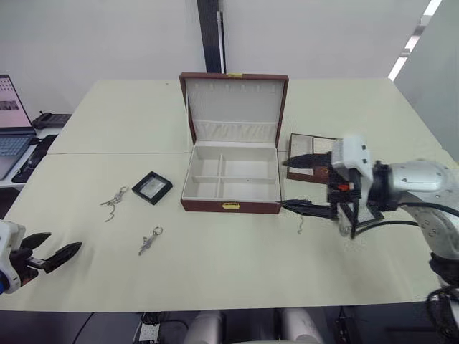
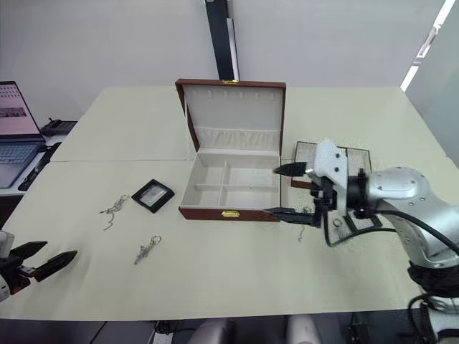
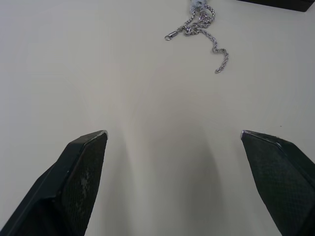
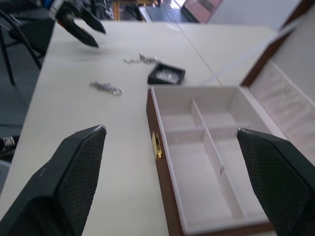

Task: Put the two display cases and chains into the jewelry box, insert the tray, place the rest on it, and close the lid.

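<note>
A: Where does the jewelry box [image 1: 231, 183] sit?

B: In the middle of the pale tabletop [image 1: 215, 272], its lid [image 1: 234, 107] standing upright behind it, cream lining facing forward. The divided compartments inside look bare, and the gold clasp [image 1: 231, 206] faces the near edge.

A: And the display cases?

B: One display case [image 1: 152, 187] lies flat just left of the box, apart from it. I cannot make out a second one with any certainty.

A: The chains?

B: A thin chain [image 1: 114, 201] lies loose on the tabletop left of that case. A ring-topped short chain [image 1: 150, 241] lies nearer the front edge, well apart from the box. Another small chain piece [image 2: 301, 232] lies by the box's right front corner, under the right arm.

A: What about the tray?

B: The tray [image 2: 351, 172] rests on the tabletop right of the box, largely covered by the right arm.

A: How do the tools stand?

B: The right tool [image 1: 301, 185] hovers beside the box's right wall, fingers spread wide and holding nothing. The left tool [image 1: 50, 252] is near the front left corner of the tabletop, fingers also parted and empty, pointed toward the thin chain.

A: Anything else around?

B: A laptop [image 1: 11, 129] at the far left.
</note>
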